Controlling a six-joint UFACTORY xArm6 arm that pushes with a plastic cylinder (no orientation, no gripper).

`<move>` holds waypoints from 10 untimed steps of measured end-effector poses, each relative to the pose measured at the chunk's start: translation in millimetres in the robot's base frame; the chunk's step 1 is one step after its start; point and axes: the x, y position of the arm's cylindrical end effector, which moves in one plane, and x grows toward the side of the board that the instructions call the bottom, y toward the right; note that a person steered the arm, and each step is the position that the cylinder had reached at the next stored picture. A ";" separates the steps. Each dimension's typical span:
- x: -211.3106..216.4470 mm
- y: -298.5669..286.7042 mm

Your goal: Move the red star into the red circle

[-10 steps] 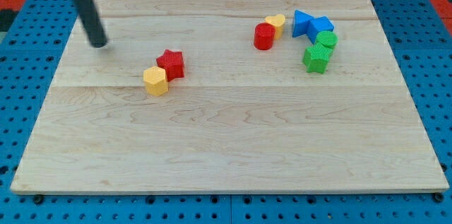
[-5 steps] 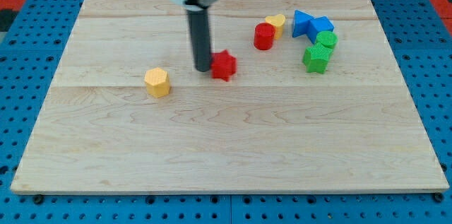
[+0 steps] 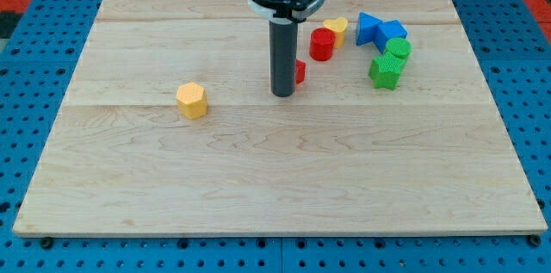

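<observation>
My tip [image 3: 283, 92] stands near the middle of the wooden board. The red star [image 3: 300, 71] is mostly hidden behind the rod; only a sliver shows at the rod's right edge, touching it. The red circle block [image 3: 322, 44] stands a short way up and to the right of the star, apart from it. A yellow heart [image 3: 337, 28] touches the red circle on its upper right.
A yellow hexagon [image 3: 191, 100] sits alone to the left of my tip. At the upper right, two blue blocks [image 3: 379, 30] and two green blocks [image 3: 389, 61] cluster together. The board [image 3: 258, 178] lies on a blue pegboard.
My tip swept from the board's upper left to the middle, pushing the red star rightward away from the yellow hexagon and toward the red circle. The other blocks have not moved.
</observation>
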 end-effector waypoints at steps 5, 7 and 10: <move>-7.4 17.4; -12.0 24.4; -29.1 -48.6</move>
